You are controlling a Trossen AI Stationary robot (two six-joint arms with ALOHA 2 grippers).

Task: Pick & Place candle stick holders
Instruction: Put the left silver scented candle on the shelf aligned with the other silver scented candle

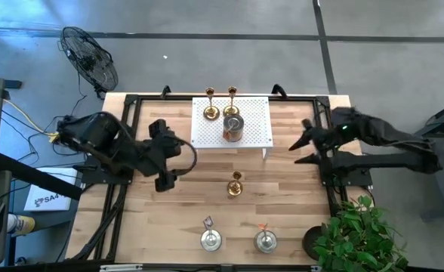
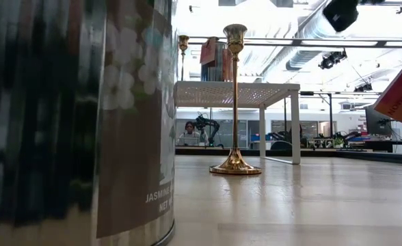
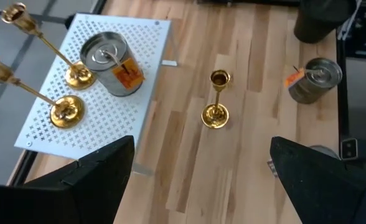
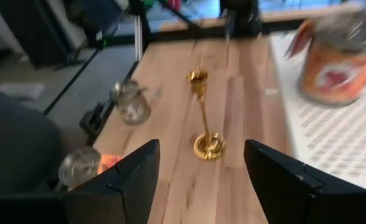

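One gold candle stick holder (image 1: 235,185) stands upright on its round base on the wooden table, between my two grippers; it also shows in the low view (image 2: 235,102). Two more gold holders (image 1: 211,106) (image 1: 231,102) stand on the white perforated rack (image 1: 252,125), beside a squat silvery holder with an orange label (image 1: 233,129). Two silvery holders (image 1: 211,239) (image 1: 265,239) stand near the table's near edge. My left gripper (image 1: 178,157) is open and empty, left of the rack. My right gripper (image 1: 296,153) is open and empty, right of the rack.
The rack stands on legs at the table's far middle. A potted plant (image 1: 358,234) and a dark pot (image 1: 312,242) sit at the near right corner. In the low view, one silvery holder (image 2: 78,116) fills the left side. Bare wood lies around the lone gold holder.
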